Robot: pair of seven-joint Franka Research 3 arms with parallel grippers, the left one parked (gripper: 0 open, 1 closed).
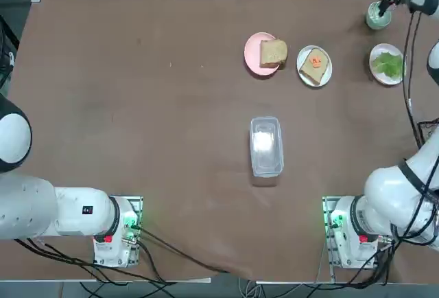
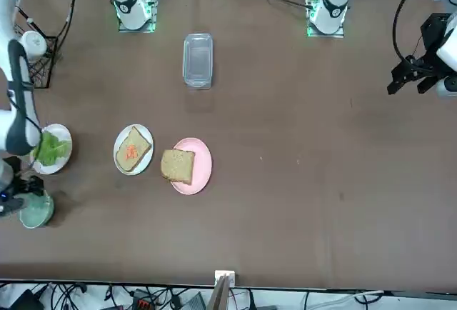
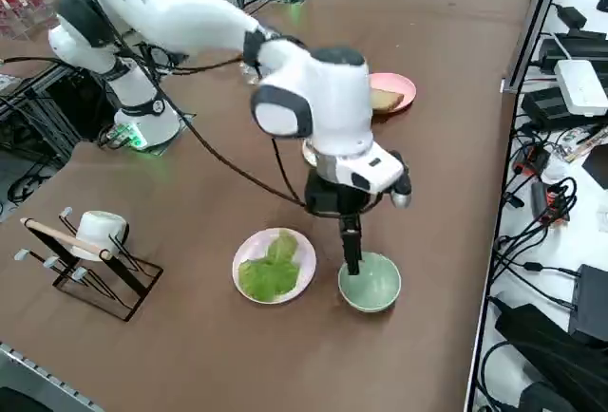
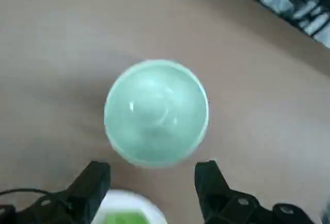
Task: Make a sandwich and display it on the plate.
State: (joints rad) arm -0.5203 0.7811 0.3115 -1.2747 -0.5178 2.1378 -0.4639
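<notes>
No stacked sandwich shows; its parts lie apart. A tan bread slice topped with orange-red filling (image 1: 315,60) lies on the small white plate (image 1: 303,73). A second bread slice (image 1: 273,53) rests on a pink plate (image 1: 251,54). Green lettuce (image 1: 388,64) sits on another white plate (image 1: 375,56). My right gripper (image 3: 352,258) hangs at the table's far right corner, just above a pale green bowl (image 4: 156,111). In the wrist view the right gripper (image 4: 152,176) is open and its black fingers (image 4: 96,180) hold nothing; the bowl looks empty.
A clear plastic container (image 1: 266,145) lies at the table's middle. A black wire rack with a white cup (image 3: 91,237) stands near the right edge, nearer to me than the lettuce plate (image 3: 275,265). Cables trail from the right arm.
</notes>
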